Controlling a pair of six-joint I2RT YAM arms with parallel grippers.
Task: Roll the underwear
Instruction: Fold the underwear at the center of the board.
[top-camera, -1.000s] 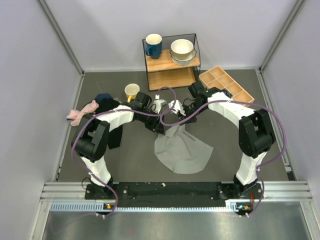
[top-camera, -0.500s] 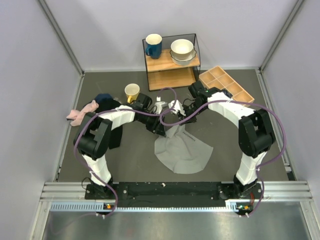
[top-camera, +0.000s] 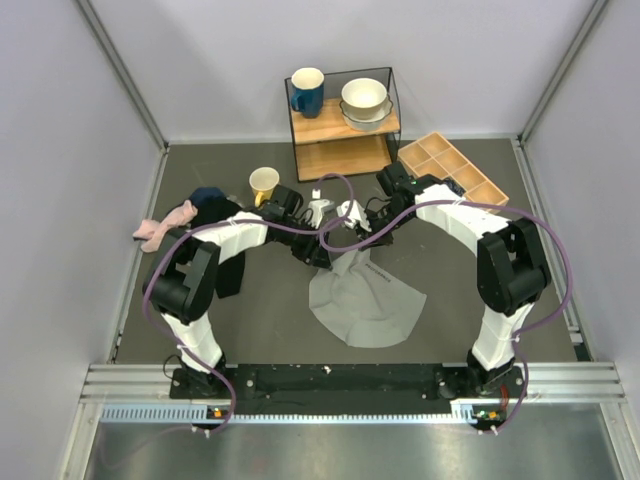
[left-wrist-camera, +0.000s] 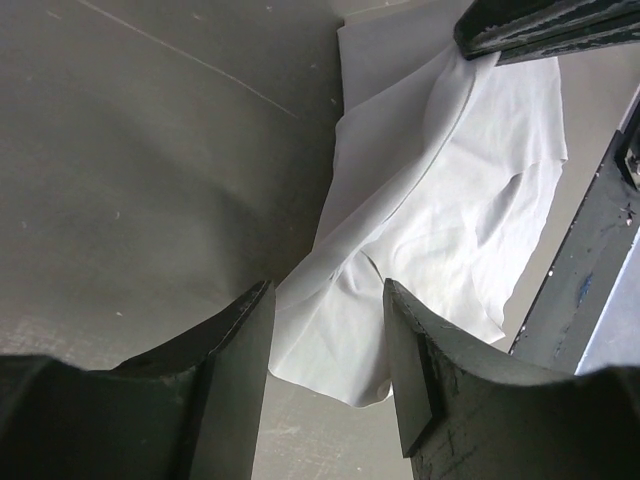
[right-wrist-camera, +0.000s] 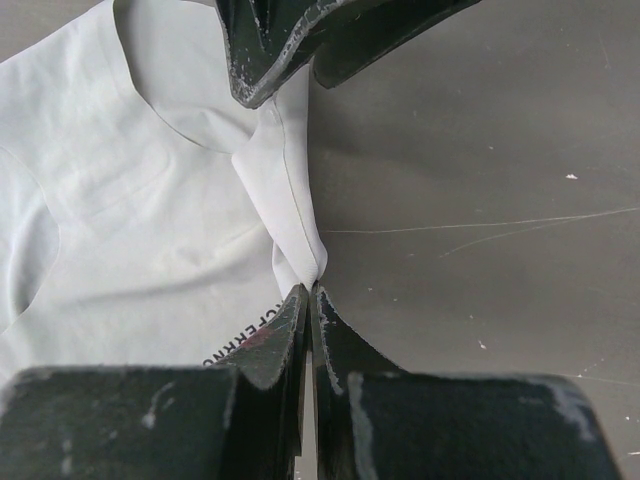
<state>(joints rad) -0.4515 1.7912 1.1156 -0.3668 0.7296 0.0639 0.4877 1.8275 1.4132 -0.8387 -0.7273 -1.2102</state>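
Grey, thin, soft; talking about the underwear (top-camera: 365, 300) here, spread out fan-like on the dark worktop (top-camera: 260, 320) just below the middle of the top view; wide curved hem toward the bottom of the frame, narrow end gathered into a peak near the centre; small dark lettering (top-camera: 378, 268) along the right-hand edge.

Right pincer (top-camera: 347, 238) clenched tight on that peak. In the right wrist view, jaws pressed together at lower centre, a pinched ridge of cloth running straight up out of them, lettering peeking out just left of the fingers; dark fingers of the other pincer poking in at the top.

Left pincer (top-camera: 320, 252) just left of the right one, released and holding nothing. In the left wrist view, jaws standing apart along the bottom of the frame, a rumpled corner of the cloth showing in the gap beneath; can't tell whether the tips touch it.

Rest of the top view, quick rundown: yellow mug (top-camera: 264, 182) up and left of the pincers; little shelf (top-camera: 345, 150) at the back with a blue mug (top-camera: 307, 90) and stacked white bowls (top-camera: 364, 98) on top; wooden divided tray (top-camera: 452, 170) to its right; pink cloth (top-camera: 165, 225) and a small dark blue bundle (top-camera: 207, 197) over at the left, well apart from the underwear.
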